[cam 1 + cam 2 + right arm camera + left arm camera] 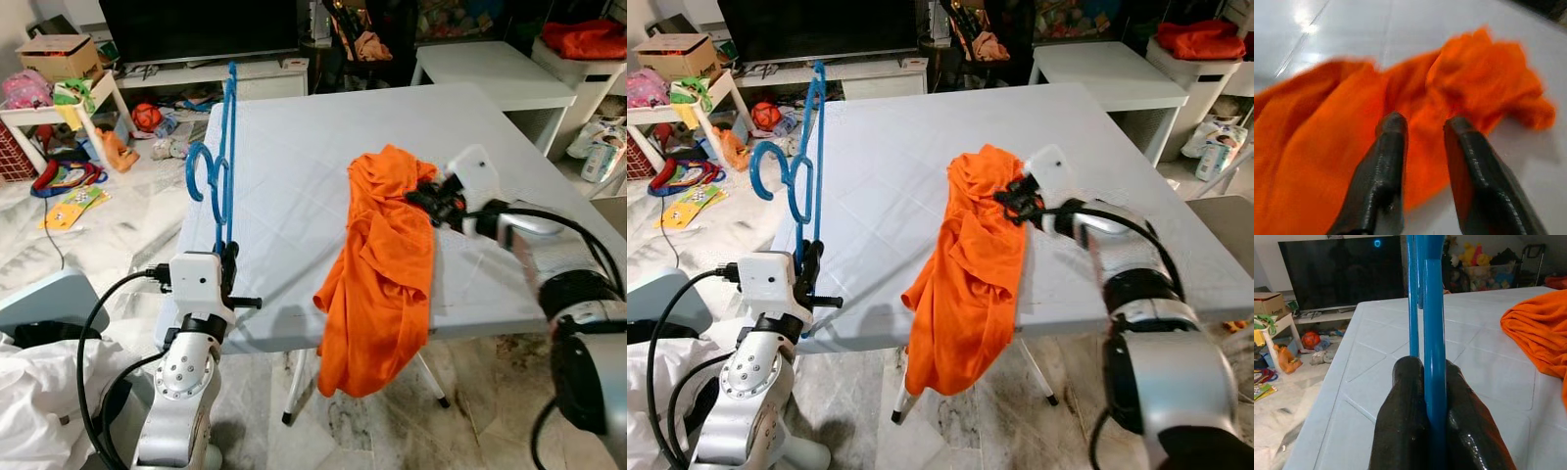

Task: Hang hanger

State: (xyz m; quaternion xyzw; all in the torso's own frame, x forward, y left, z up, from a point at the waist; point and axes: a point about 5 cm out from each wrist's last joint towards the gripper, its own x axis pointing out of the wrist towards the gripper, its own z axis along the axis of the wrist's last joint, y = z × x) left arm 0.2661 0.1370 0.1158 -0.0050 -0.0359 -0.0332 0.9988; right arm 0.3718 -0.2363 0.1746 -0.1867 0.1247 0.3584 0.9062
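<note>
Orange garment blurred beyond right gripper

The orange shirt is blurred in the right wrist view.

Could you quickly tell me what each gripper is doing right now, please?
Left gripper: shut on the blue hanger, held upright.
Right gripper: open, fingers at the orange shirt on the table.
</note>
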